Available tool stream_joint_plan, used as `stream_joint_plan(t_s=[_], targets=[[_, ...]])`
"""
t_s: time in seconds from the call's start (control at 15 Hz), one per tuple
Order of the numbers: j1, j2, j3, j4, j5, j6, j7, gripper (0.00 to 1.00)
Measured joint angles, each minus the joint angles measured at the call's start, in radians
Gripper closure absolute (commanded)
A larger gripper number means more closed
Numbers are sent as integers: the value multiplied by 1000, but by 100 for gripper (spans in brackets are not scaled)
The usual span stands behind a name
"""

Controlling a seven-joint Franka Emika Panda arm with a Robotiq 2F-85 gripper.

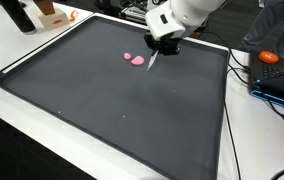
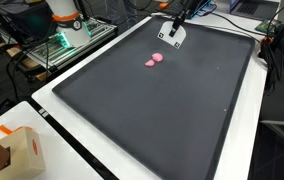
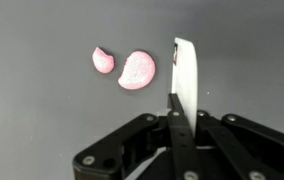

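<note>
Exterior view: hand (image 1: 164, 44) sat upper centre of frame, over the far part of the dark mat (image 1: 112, 110), clamped on a white flat piece (image 1: 153, 61) that hung down-left toward the mat. Pink pieces (image 1: 135, 59) lay on the mat just left of the white piece's lower end, near it but contact not resolvable. The mat's far edge was close behind the hand, with wide bare mat toward bottom of frame. Cables (image 1: 244, 80) and an orange thing (image 1: 269, 57) sat off the mat at right, white table (image 1: 22, 120) at left. Exterior view: hand (image 2: 178, 20) was at the top edge of frame and the white flat piece (image 2: 169, 36) below it. Pink pieces (image 2: 154, 60) were down-left of it, apart by a small gap, and the mat (image 2: 162, 110) was open below. A cardboard box (image 2: 22, 150) stood lower left, well apart. Wrist view: hand (image 3: 184, 108) came in from the bottom, fingers together on the white flat piece (image 3: 185, 70), which was seen nearly edge-on, long axis running up the frame. The larger pink piece (image 3: 137, 71) was just left of it and the smaller pink piece (image 3: 103, 60) further left, the two in a row across the frame, square to the white piece's axis. Only bare mat showed right of the white piece and above it.
</note>
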Motion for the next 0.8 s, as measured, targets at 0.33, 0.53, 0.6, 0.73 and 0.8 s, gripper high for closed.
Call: stream_joint_plan(t_s=[0.33, 0.53, 0.6, 0.73, 0.8], targets=[[-4, 10, -24, 30, 6, -2, -9, 99], [-12, 11, -33, 45, 11, -2, -12, 99], [-16, 11, -35, 50, 14, -2, -14, 99], [-28, 11, -38, 60, 32, -2, -25, 99], [-35, 11, -40, 66, 46, -2, -32, 99]])
